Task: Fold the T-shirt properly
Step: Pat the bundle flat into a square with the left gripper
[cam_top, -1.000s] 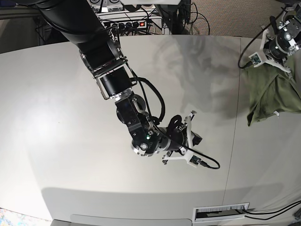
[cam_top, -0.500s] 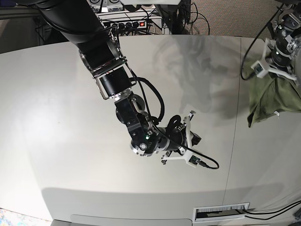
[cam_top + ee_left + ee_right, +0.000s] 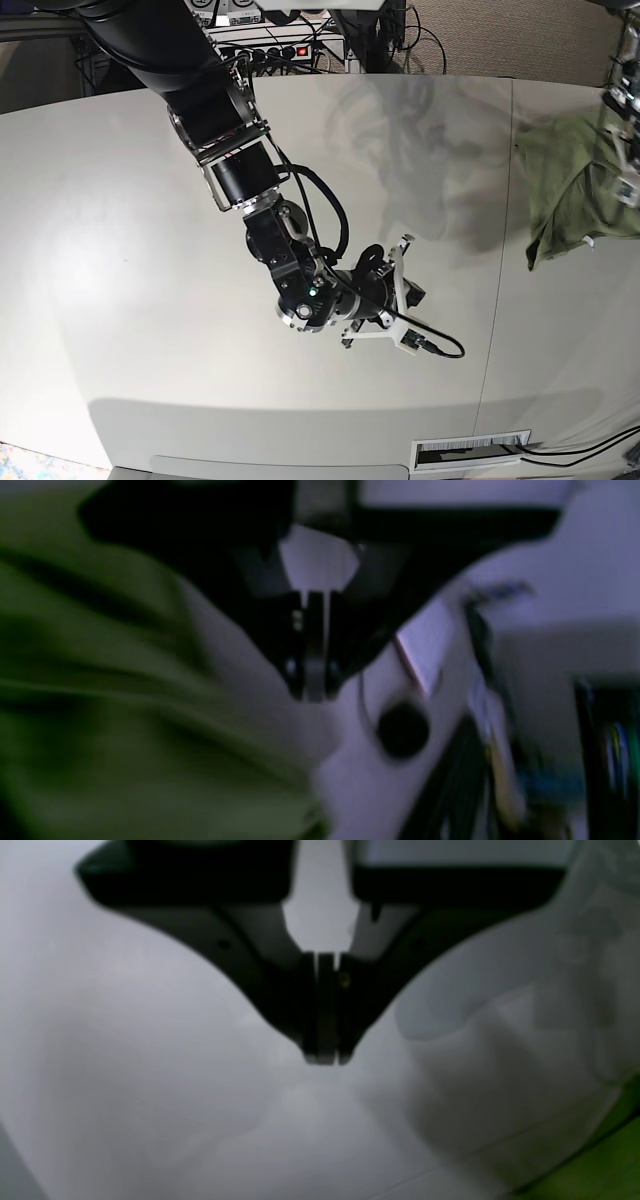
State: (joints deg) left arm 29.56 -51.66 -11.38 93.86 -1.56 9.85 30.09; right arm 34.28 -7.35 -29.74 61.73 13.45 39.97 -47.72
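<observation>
One T-shirt was seen bunched up at the far right edge of the tabletop. The left gripper was just beside it, jaws clenched on nothing. The right gripper was well apart, mid-tabletop, jaws clenched and empty.

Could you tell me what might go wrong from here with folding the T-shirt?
1. The T-shirt lies bunched at the table edge, partly out of the base view; a pull could drag it off.
2. The left gripper is shut with no cloth between its tips, so it may need to reopen before any grasp.
3. The right gripper, also shut, sits mid-table far from the shirt, leaving that side unsupported.
</observation>
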